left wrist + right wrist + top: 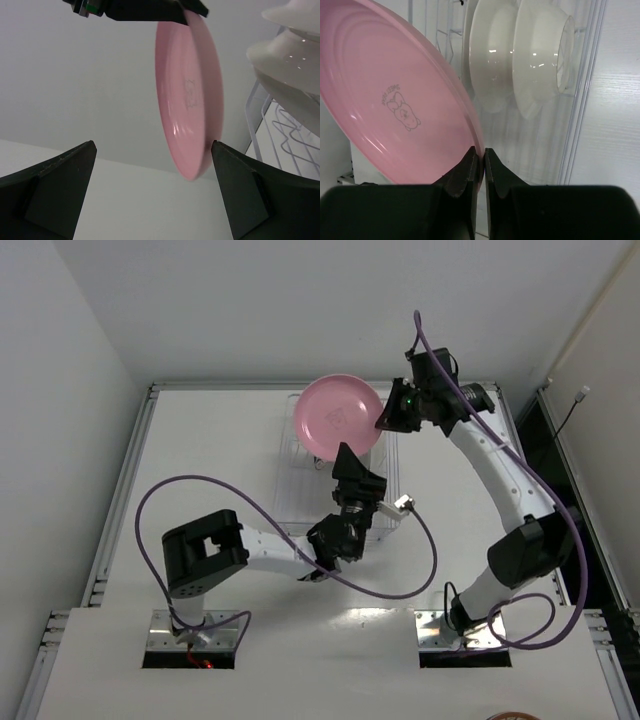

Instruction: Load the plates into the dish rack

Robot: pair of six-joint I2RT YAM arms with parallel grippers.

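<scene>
My right gripper (383,420) (484,155) is shut on the rim of the pink plate (340,415) (395,100) and holds it tilted in the air over the far end of the dish rack (290,490) (580,100). At least three white dishes stand upright in the rack. No teal rim shows. My left gripper (350,465) (154,150) is open and empty over the rack. It points up at the pink plate (190,95), whose lower edge hangs close to the right finger (235,190).
The rack's white wires (260,125) and the pale dishes (295,60) sit at the right of the left wrist view. Purple cables loop from both arms over the white table (200,430). Walls close in at the back and left.
</scene>
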